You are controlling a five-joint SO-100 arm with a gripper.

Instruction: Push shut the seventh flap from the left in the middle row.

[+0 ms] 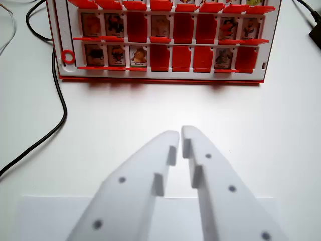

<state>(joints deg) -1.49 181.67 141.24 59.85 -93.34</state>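
Observation:
A red and white flap board (160, 75) stands at the far side of the white table, with three rows of flaps partly in view. In the middle row, the seventh flap from the left (228, 27) stands up and shows a picture card, as does the eighth flap (250, 27) beside it. The third, fifth and sixth places in that row show plain red. My white gripper (180, 133) fills the lower middle of the wrist view, well short of the board. Its fingertips almost touch and hold nothing.
A black cable (60, 108) curves down the left from the board's corner. Another dark cable (308, 10) runs at the top right. A white sheet of paper (40, 216) lies under the gripper. Bare table separates gripper and board.

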